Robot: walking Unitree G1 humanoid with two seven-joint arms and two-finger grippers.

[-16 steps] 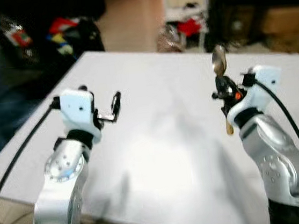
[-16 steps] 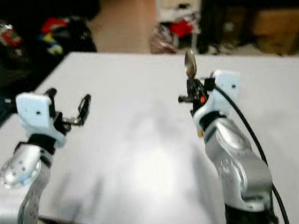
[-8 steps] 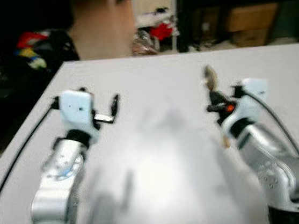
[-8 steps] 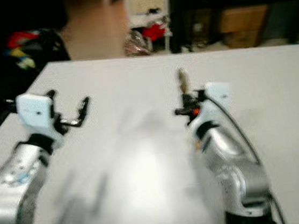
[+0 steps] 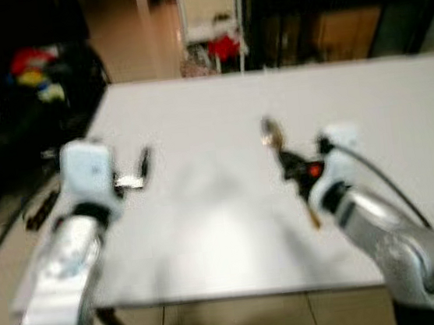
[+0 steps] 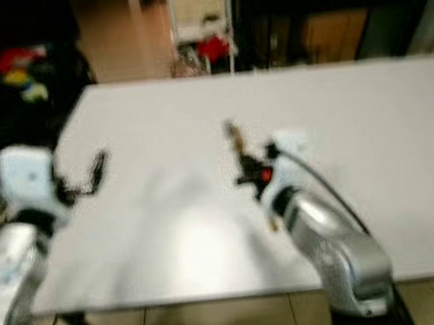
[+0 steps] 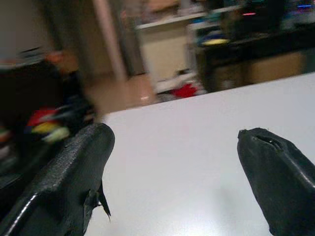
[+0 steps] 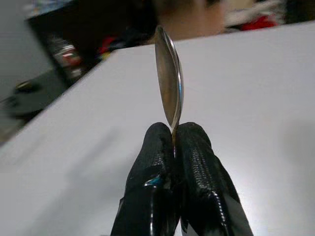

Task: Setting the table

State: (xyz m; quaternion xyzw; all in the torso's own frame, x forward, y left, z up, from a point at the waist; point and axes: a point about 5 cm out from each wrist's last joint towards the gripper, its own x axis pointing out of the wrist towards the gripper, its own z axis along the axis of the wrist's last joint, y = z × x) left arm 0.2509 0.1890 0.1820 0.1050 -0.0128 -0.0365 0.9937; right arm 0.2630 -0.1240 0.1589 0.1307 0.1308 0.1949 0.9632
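Observation:
A white table (image 5: 219, 115) lies before me, blurred in the eye views. My right gripper (image 5: 286, 153) is shut on a metal spoon (image 5: 270, 132) and holds it above the table's middle, bowl upward and handle slanting down toward me. The right wrist view shows the spoon (image 8: 169, 83) edge-on, pinched between the two black fingers (image 8: 152, 162). My left gripper (image 5: 141, 168) hovers over the table's left part, open with nothing in it. Its two fingers (image 7: 69, 172) stand far apart in the left wrist view, with the bare tabletop (image 7: 172, 147) between them.
Dark furniture with coloured clutter (image 5: 26, 70) stands left of the table. Beyond the far edge are a red item on the floor (image 5: 223, 48), a dark shelf and brown boxes (image 5: 343, 30). The table's near edge (image 5: 216, 294) runs just in front of me, tiled floor below.
The whole view has shifted and blurred, so the camera moved: the table now looks square-on, its near edge showing. Both grippers have moved too; the spoon stays held.

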